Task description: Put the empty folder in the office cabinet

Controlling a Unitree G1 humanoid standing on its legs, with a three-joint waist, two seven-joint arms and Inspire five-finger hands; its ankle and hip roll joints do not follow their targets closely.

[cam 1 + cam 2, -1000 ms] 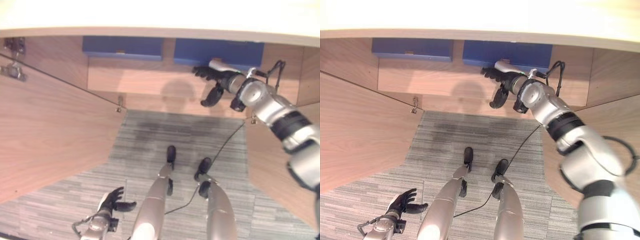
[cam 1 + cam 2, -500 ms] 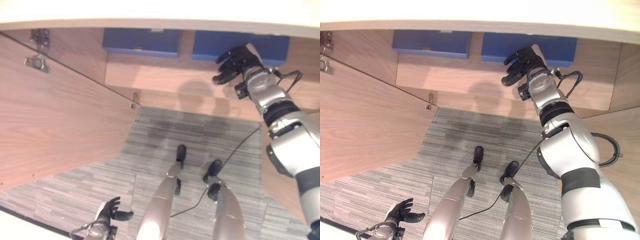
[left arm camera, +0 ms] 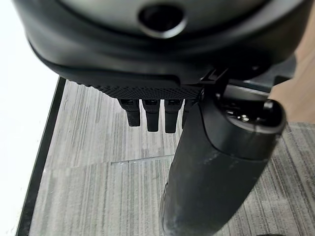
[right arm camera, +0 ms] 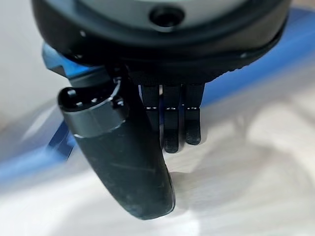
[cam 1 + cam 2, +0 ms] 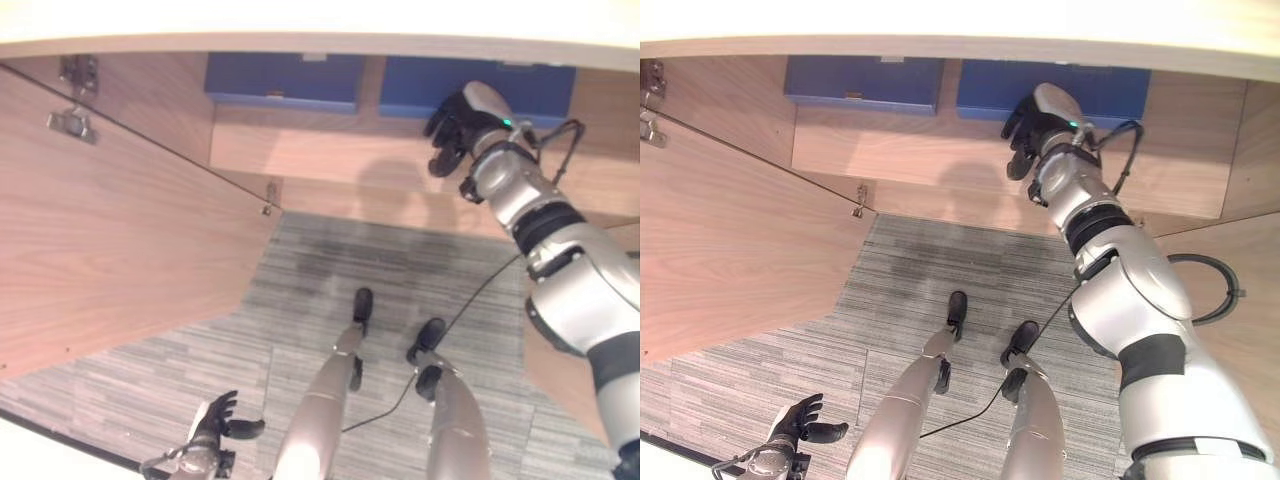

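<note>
At upper right, the right robot hand [image 5: 1032,128] hovers empty, fingers loosely spread, by the blue folder [image 5: 1060,92] on the cabinet shelf [image 5: 890,150]. A careless swing could drag the folder out.

We saw a light wood cabinet shelf [image 5: 330,155] with two blue folders lying flat on it, side by side toward the back: the left folder [image 5: 283,80] and the right folder [image 5: 545,90]. Below was grey striped carpet floor [image 5: 330,270].
</note>
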